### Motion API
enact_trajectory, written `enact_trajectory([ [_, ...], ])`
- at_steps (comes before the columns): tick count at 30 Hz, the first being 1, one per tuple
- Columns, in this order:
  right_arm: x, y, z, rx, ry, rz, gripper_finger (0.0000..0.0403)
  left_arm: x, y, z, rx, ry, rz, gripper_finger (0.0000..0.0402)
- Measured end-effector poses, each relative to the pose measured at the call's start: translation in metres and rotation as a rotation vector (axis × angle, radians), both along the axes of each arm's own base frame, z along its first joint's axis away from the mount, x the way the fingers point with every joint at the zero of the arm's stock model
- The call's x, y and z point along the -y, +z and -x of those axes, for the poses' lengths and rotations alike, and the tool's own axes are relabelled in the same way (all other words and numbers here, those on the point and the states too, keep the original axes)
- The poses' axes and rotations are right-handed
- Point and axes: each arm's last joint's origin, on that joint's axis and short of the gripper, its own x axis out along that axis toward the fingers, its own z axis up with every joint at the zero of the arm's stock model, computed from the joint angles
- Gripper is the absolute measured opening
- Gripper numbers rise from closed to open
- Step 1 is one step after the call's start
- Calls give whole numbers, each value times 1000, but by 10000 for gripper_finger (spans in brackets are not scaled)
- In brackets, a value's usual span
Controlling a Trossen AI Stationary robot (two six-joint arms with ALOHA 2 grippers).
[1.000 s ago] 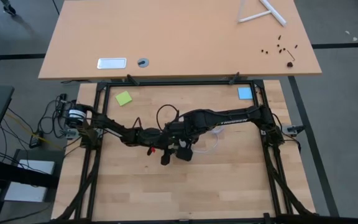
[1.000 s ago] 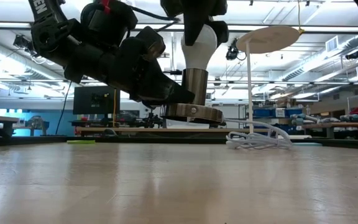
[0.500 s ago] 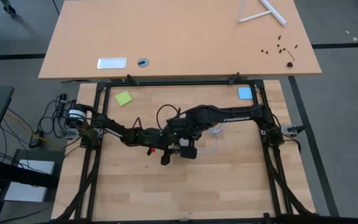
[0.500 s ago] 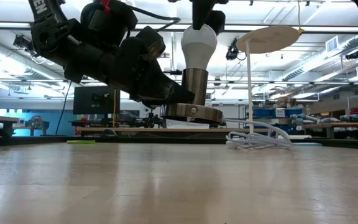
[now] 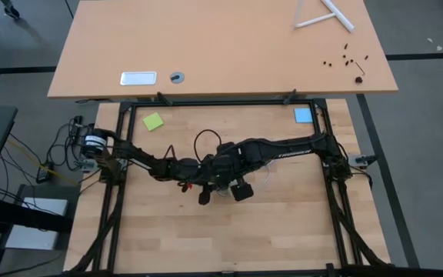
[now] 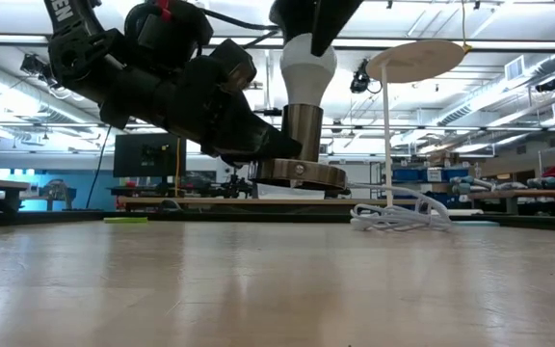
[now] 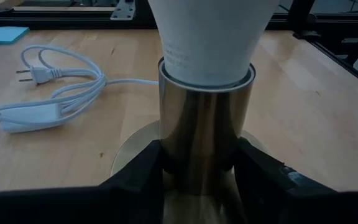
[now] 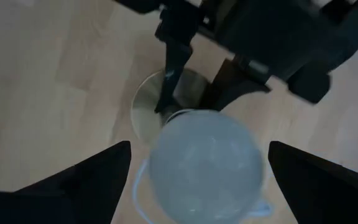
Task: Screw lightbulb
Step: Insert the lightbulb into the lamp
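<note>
The white lightbulb [image 6: 308, 69] stands upright with its screw end in the shiny metal socket [image 6: 303, 133], which rises from a round base disc [image 6: 302, 175]. My left gripper [image 6: 273, 146] reaches in level and is shut on the socket's barrel. My right gripper [image 8: 201, 180] hangs open just above the bulb [image 8: 205, 165] and points down. Its fingers [image 8: 86, 180] stand wide on either side of the bulb without touching it. In the high view both arms meet at mid-table [image 5: 221, 181] and hide the bulb. My left gripper pinches the socket's metal barrel [image 7: 205, 134] between its two fingers [image 7: 143, 171], low on the barrel just above the base disc [image 7: 132, 149]. The fingers come in nearly level from the table's left. The socket stands upright in the hold with the bulb [image 7: 210, 37] on top.
The socket's white cord with plug and switch [image 7: 48, 93] lies coiled on the wooden table to the right of the socket. A green note [image 5: 153, 121] and a blue note [image 5: 303, 115] lie near the far corners. There is free room on the near half [image 5: 229, 231].
My right gripper has risen from around the bulb's upper part to just above it, rolling about the line it points along. The bulb has stayed upright in the socket, and my left gripper has kept its hold.
</note>
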Motion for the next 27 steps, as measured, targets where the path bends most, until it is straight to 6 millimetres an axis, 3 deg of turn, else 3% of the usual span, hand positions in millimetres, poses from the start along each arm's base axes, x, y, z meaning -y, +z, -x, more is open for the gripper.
enact_trajectory([
  [27,1,-14,-2,-39,88,29,369,0,0,0,-3,1,0,159],
])
